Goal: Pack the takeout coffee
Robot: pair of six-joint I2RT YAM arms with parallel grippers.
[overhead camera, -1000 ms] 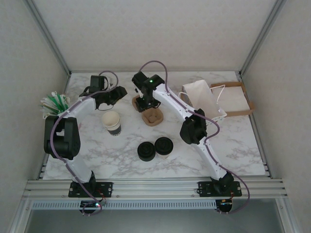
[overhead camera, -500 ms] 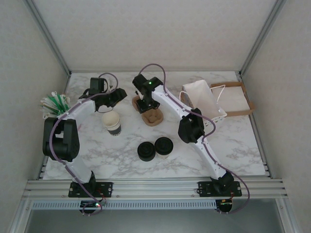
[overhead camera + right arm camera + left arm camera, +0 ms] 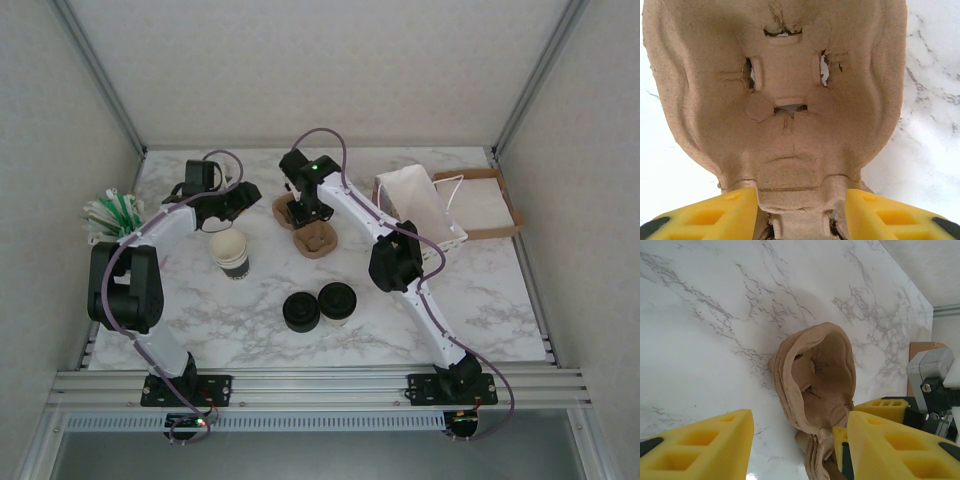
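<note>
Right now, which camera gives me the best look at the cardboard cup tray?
The right wrist view: the cup tray is seen close and square-on, with its slots and folds sharp. The left wrist view shows it tilted, from one side. The top view shows it small, partly under the right arm.

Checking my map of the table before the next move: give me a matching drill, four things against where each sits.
Things:
1. tray
2. bag
3. cup stack
4. green packets

Places:
a. far right side
b. left edge
c. far middle
d. left of middle, nearer than the tray

Pairs: 1-c, 2-a, 3-d, 4-b
</note>
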